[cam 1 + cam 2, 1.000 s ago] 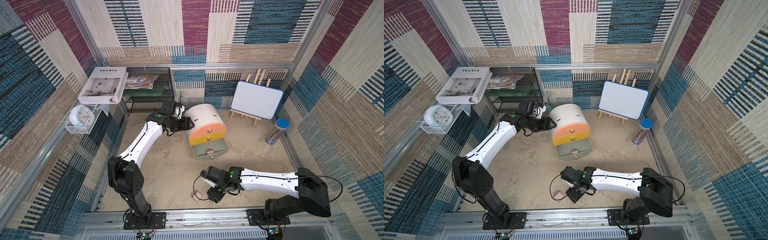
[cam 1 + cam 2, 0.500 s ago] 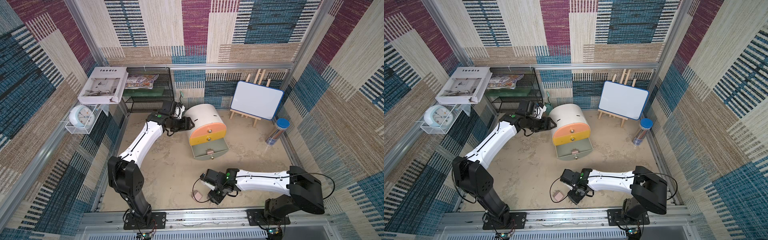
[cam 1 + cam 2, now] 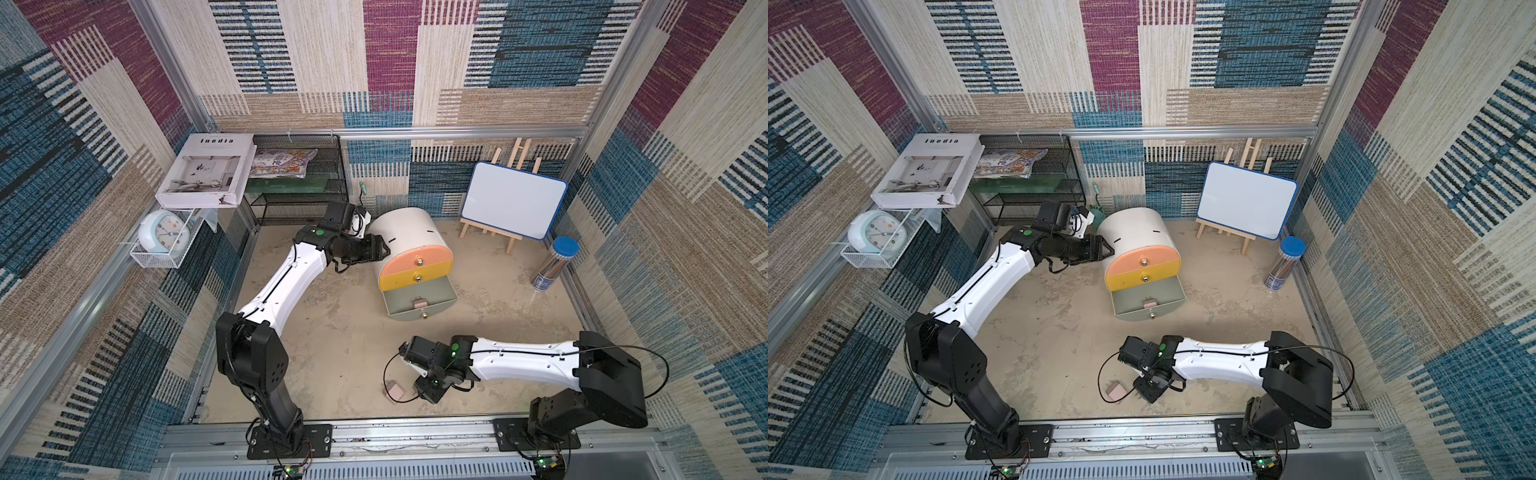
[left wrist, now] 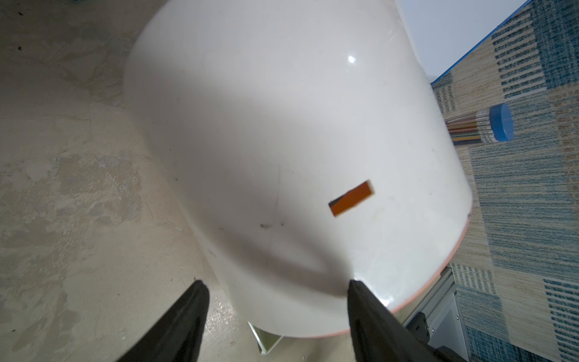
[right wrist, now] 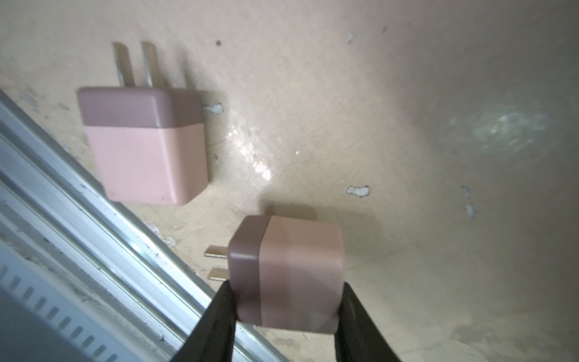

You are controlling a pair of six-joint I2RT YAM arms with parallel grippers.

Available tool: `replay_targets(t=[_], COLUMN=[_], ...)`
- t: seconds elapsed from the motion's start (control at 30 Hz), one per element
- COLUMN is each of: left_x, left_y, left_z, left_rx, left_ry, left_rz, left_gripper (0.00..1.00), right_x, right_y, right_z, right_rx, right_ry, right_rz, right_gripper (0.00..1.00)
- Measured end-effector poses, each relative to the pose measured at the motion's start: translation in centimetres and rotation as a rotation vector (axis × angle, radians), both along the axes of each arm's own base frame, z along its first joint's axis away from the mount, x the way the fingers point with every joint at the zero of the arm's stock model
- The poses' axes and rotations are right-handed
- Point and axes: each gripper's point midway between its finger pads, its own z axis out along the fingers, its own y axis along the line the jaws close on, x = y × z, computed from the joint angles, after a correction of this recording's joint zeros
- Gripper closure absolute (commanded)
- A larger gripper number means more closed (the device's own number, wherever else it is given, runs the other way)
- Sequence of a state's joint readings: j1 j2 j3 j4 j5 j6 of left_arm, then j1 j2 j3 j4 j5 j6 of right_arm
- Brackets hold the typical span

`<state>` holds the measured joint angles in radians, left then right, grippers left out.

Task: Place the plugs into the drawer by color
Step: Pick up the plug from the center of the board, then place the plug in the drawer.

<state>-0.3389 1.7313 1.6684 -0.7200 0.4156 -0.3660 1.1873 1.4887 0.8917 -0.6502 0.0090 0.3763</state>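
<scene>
In both top views your right gripper [image 3: 430, 390] has dropped beside the loose pink plug [image 3: 395, 390]; the grey drawer [image 3: 436, 291] stands open. Left wrist: the left gripper [image 4: 275, 285], jaws apart, braces the cabinet [image 4: 282, 125]. Right wrist: fingers have closed on a second pink plug [image 5: 297, 260], ready to carry.

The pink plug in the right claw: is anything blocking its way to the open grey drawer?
Nothing visible does. Between the pink plug in the right gripper and the grey drawer lies only bare floor. The second pink plug lies off to the side, away from that path.
</scene>
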Motion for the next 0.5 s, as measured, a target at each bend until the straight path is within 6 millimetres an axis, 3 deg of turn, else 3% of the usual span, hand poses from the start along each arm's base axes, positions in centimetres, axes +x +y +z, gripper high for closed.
replay_targets(t=[0.13, 0.3, 0.37, 0.5], left_x=[0.0, -0.1, -0.1, -0.1], left_y=[0.0, 0.0, 0.0, -0.1], left_z=[0.0, -0.2, -0.2, -0.2], left_rx=[0.0, 0.001, 0.0, -0.001], left_ry=[0.0, 0.004, 0.004, 0.004], left_rz=[-0.001, -0.001, -0.001, -0.003], left_gripper=[0.26, 0.26, 0.26, 0.26], right_x=[5.0, 12.1, 14.4, 17.9], right_y=[-0.9, -4.5, -5.9, -7.8], right_z=[5.2, 12.1, 13.2, 12.4], right_rx=[0.084, 0.169, 0.153, 0.058], right_ry=[-0.155, -0.381, -0.431, -0.464], right_rz=[-0.143, -0.355, -0.419, -0.485], right_gripper=[0.63, 0.61, 0.6, 0.59])
